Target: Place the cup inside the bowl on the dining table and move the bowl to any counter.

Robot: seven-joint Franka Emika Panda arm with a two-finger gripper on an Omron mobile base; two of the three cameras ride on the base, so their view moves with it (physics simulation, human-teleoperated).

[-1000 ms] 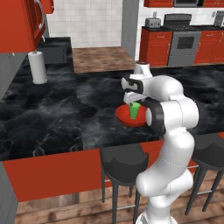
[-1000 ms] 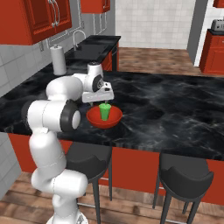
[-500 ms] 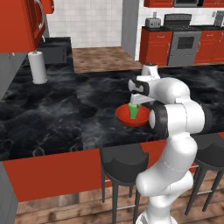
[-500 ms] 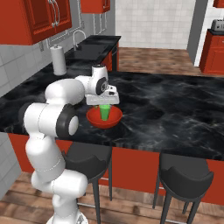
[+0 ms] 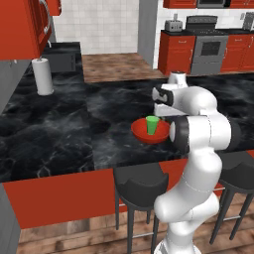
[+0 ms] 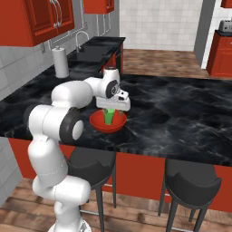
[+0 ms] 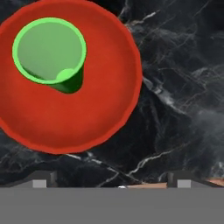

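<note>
Green cup [image 7: 49, 51] is seated upright in red bowl [image 7: 65, 83] on dining table [image 5: 59, 134] (gripper [image 7: 111, 181] spread open, empty); transfer to counter is judged outstanding.

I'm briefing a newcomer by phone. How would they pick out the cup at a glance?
Find the dining table, the broad black marble island with red sides. Near its front edge, above the stools, sits a wide red bowl. The cup stands upright inside it: small, bright green, handleless, far narrower than the bowl.

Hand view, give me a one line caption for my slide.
Looking down from the wrist: green cup standing upright inside the red bowl on the black marble dining table, fingertips apart and empty.
</note>
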